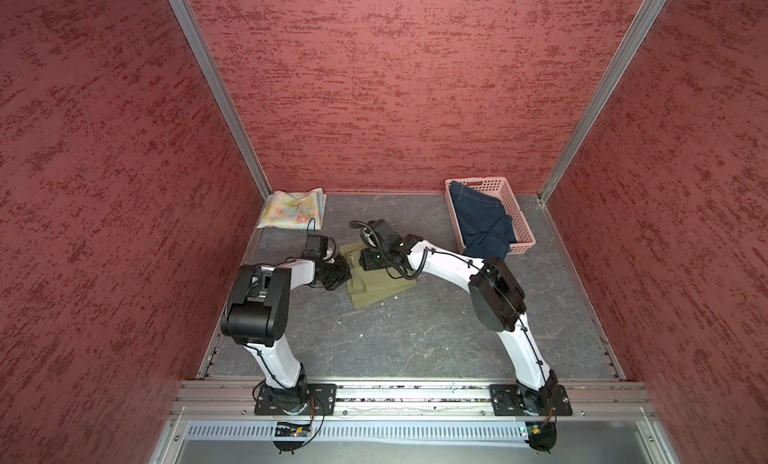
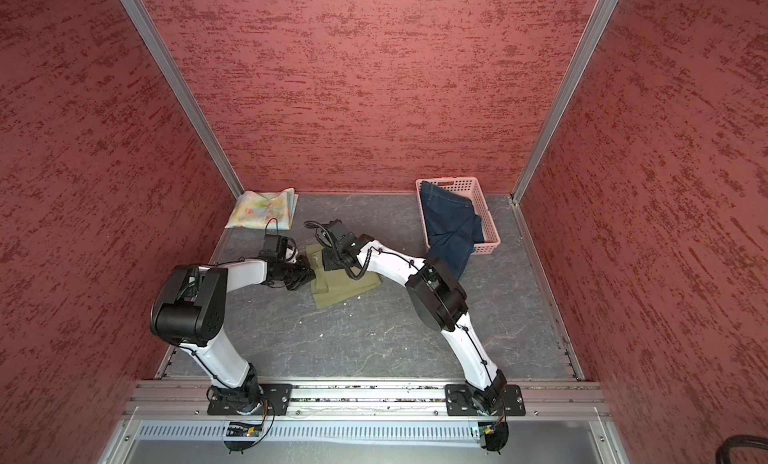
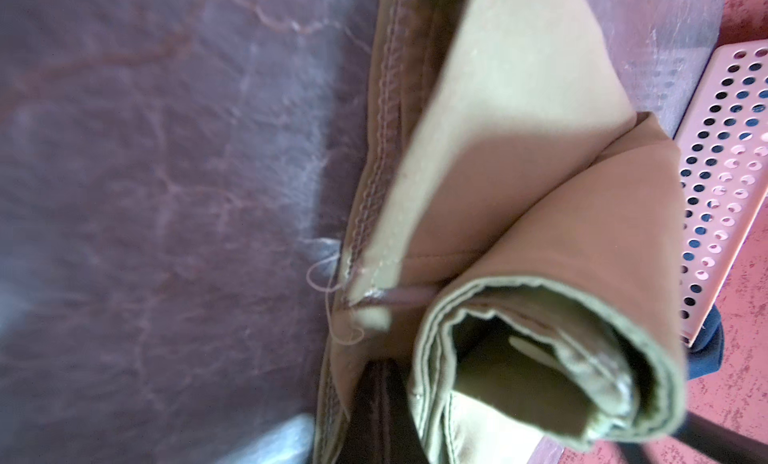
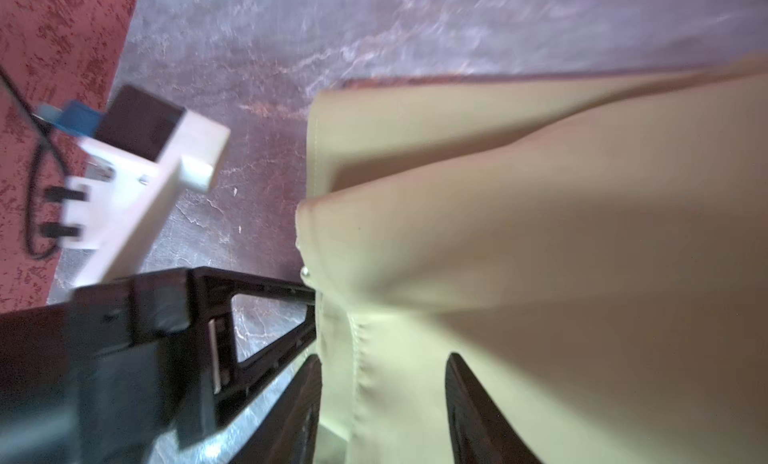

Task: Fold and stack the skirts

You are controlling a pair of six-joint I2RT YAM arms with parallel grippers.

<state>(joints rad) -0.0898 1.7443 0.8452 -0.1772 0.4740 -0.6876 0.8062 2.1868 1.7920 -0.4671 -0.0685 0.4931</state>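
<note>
olive skirt (image 1: 376,289), pastel floral skirt (image 1: 291,210), dark denim skirt (image 1: 482,220), pink basket (image 1: 515,210)

Near half of the tabletop (image 1: 395,341) open, middle blocked by the olive-green skirt (image 1: 374,289) under the left arm (image 1: 257,299) and right arm (image 1: 496,295), floral skirt (image 1: 291,210) filling the far left corner, pink basket (image 1: 525,229) and denim skirt (image 1: 482,225) the far right, clear strip between them.

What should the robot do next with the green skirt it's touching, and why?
Probably close the right gripper on the green skirt. The left gripper is already shut on its edge, while the right one's jaws stand apart astride a fold. With both holding, the skirt could be carried to the folded floral skirt.
</note>
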